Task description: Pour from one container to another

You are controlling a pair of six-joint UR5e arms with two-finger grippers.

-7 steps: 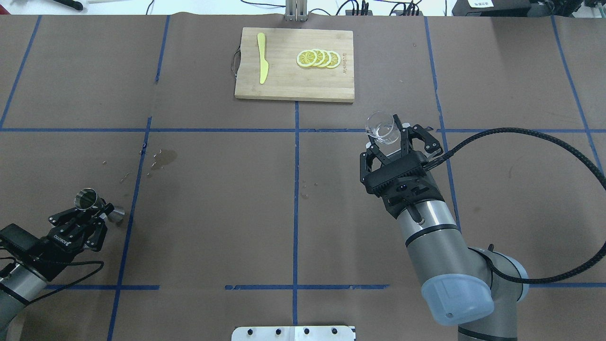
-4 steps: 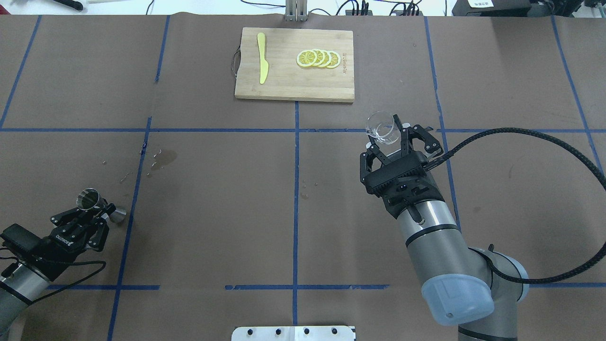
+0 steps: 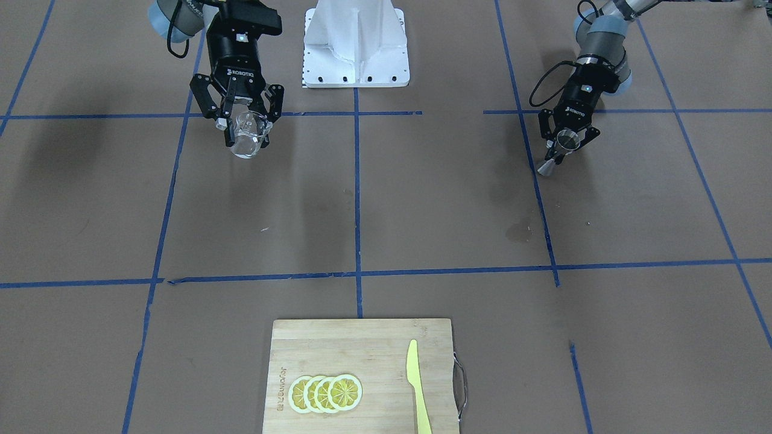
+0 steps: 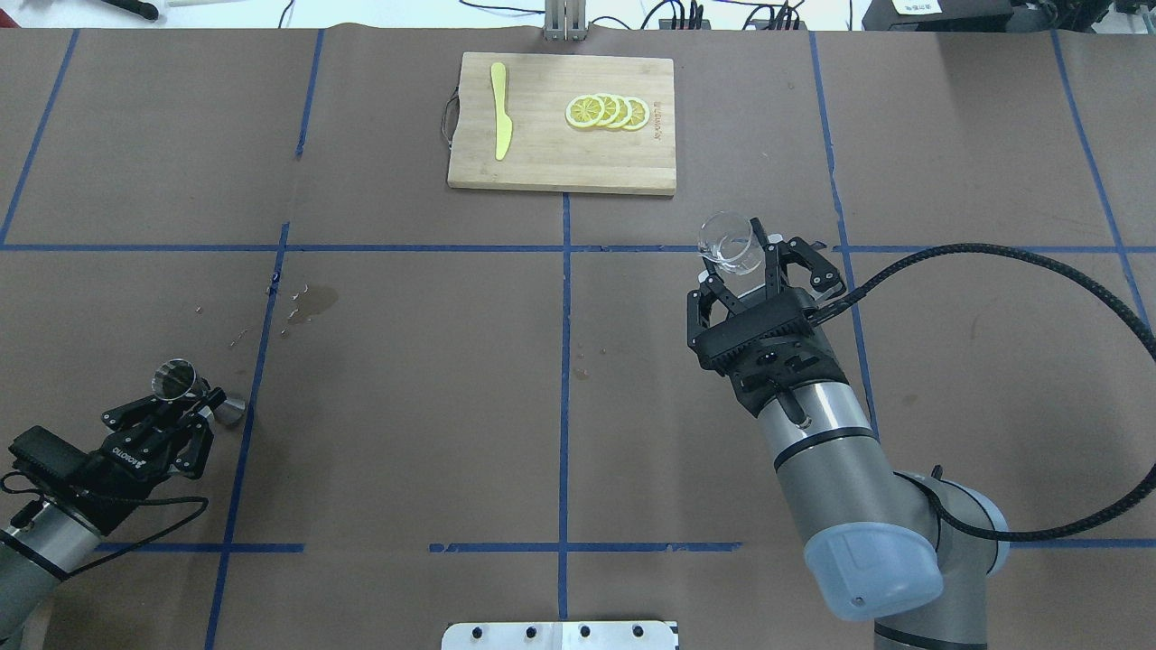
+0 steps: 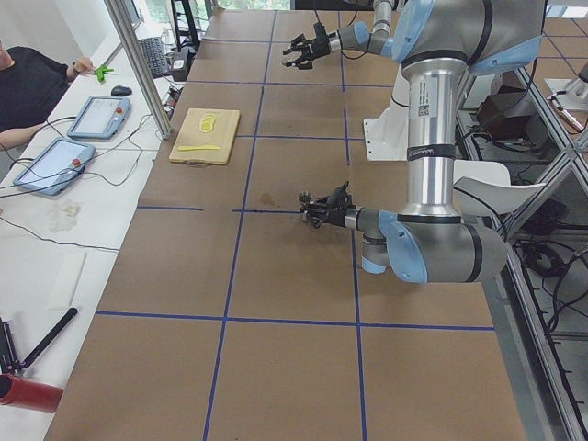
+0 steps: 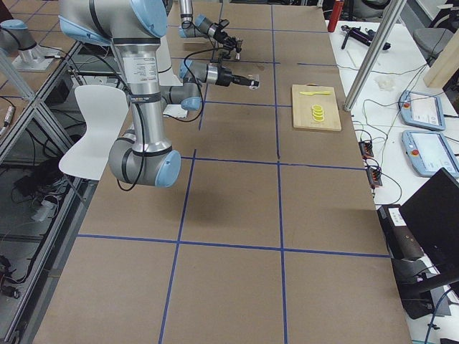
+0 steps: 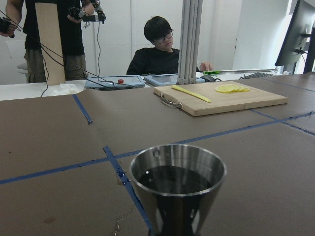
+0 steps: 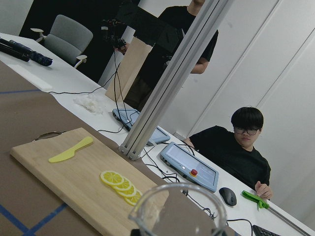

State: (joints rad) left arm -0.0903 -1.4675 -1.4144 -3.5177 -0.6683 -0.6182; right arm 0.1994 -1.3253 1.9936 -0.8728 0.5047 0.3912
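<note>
The clear cup (image 4: 728, 242) is held above the table right of centre, with my right gripper (image 4: 755, 259) shut on it; the front-facing view shows the same cup (image 3: 247, 136) in that gripper (image 3: 244, 120). In the right wrist view only the cup's rim (image 8: 177, 204) shows at the bottom. The steel jigger (image 4: 197, 395) is at the near left, low over the table, with my left gripper (image 4: 202, 403) shut on its narrow waist. It stands upright in the left wrist view, where the jigger (image 7: 177, 184) looks dark and reflective inside.
A wooden cutting board (image 4: 542, 144) lies at the far middle with lemon slices (image 4: 607, 112) and a yellow knife (image 4: 499, 110). Wet spots (image 4: 312, 302) mark the paper ahead of the jigger. People and tablets (image 7: 114, 81) are beyond the far edge.
My left gripper has barely moved the jigger. The right arm and the cup have not moved.
</note>
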